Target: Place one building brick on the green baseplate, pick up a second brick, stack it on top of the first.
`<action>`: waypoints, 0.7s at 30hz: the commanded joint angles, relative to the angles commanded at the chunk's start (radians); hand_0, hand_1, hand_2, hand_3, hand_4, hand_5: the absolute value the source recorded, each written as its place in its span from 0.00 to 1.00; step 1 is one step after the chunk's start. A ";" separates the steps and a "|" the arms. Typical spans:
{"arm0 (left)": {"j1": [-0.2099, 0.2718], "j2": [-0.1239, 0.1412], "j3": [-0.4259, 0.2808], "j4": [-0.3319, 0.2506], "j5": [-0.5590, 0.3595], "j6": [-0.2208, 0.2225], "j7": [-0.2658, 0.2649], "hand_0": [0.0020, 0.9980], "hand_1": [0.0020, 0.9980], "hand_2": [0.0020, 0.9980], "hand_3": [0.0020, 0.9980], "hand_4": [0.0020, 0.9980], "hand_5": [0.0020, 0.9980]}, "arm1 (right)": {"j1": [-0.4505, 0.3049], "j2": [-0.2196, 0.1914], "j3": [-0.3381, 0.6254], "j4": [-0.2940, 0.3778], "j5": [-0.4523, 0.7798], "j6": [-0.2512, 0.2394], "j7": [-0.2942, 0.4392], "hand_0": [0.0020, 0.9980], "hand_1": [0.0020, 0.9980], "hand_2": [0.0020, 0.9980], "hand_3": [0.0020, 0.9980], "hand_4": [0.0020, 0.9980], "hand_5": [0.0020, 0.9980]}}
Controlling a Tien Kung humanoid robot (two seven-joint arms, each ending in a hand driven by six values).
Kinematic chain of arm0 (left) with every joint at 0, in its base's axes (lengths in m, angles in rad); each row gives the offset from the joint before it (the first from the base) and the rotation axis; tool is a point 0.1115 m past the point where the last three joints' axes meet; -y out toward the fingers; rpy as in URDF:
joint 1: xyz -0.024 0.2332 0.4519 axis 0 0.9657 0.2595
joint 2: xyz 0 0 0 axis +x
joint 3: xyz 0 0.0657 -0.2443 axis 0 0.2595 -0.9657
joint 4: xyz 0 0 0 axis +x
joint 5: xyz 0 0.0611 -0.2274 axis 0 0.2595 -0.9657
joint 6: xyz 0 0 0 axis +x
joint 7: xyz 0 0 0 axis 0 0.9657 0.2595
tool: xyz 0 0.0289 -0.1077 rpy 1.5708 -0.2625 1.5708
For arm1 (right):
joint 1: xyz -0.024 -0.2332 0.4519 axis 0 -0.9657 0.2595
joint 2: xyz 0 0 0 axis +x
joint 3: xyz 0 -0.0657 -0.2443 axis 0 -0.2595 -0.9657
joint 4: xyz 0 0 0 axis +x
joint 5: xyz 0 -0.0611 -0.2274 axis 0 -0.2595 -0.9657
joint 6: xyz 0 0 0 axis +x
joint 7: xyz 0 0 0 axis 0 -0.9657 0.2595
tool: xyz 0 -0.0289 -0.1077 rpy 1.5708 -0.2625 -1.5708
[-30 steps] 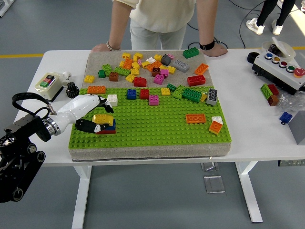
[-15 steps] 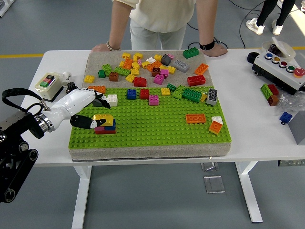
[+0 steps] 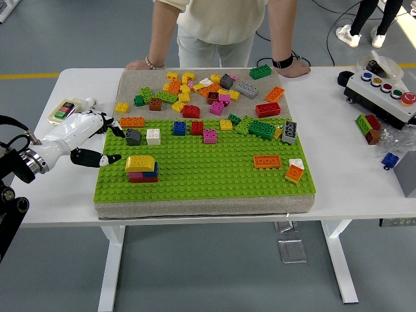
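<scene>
Head view has the left hand (image 3: 88, 140) at about 9 o'clock, just off the left edge of the green baseplate (image 3: 214, 172), fingers (image 3: 107, 158) spread loose and holding nothing. The right hand isn't in the shot. The yellow brick (image 3: 140, 163) sits on a red and blue brick (image 3: 144, 176) at the baseplate's 8 o'clock corner, so I'd call the stack done. These look like light, rigid plastic, smooth on the sides, so I'd pinch one across its two long flat walls and press straight down; studs grip fine once seated. Loose bricks (image 3: 208, 91) are piled at 12 o'clock on the surface, where a person's hand (image 3: 138, 64) rests on the far edge.
</scene>
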 joint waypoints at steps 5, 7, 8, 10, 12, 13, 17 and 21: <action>-0.018 0.000 0.012 0.056 0.000 0.004 -0.015 0.86 0.72 0.63 0.57 0.81 0.13 | 0.000 0.000 0.001 0.000 0.000 -0.001 -0.002 0.74 0.66 0.71 0.60 0.92 0.50; -0.019 -0.003 0.016 0.067 0.000 0.005 -0.017 0.86 0.72 0.63 0.57 0.81 0.13 | 0.001 0.000 0.000 0.000 0.001 -0.001 -0.004 0.74 0.66 0.71 0.60 0.92 0.50; -0.020 -0.005 0.018 0.073 0.000 0.006 -0.018 0.86 0.72 0.63 0.57 0.81 0.13 | 0.000 0.000 0.001 0.000 0.001 -0.001 -0.005 0.74 0.66 0.71 0.60 0.92 0.50; -0.024 -0.008 0.021 0.082 0.000 0.008 -0.020 0.86 0.72 0.63 0.57 0.81 0.13 | 0.001 0.000 0.001 0.000 0.002 0.000 -0.006 0.74 0.66 0.71 0.60 0.92 0.50; -0.027 -0.011 0.022 0.090 0.000 0.009 -0.021 0.86 0.72 0.63 0.57 0.81 0.13 | 0.001 0.001 0.001 0.000 0.002 0.000 -0.006 0.74 0.66 0.71 0.60 0.92 0.50; -0.028 -0.012 0.023 0.092 0.000 0.009 -0.021 0.86 0.72 0.63 0.57 0.81 0.13 | 0.002 0.001 0.001 0.000 0.002 0.000 -0.006 0.74 0.66 0.71 0.60 0.92 0.50; -0.030 -0.014 0.027 0.102 0.000 0.009 -0.022 0.86 0.72 0.64 0.57 0.82 0.15 | 0.003 0.001 0.003 0.000 0.002 -0.003 -0.006 0.74 0.66 0.71 0.60 0.92 0.50; -0.026 -0.019 0.031 0.111 0.000 0.009 -0.022 0.86 0.72 0.64 0.57 0.82 0.15 | 0.002 0.001 0.003 0.000 0.003 -0.002 -0.006 0.74 0.66 0.71 0.60 0.92 0.50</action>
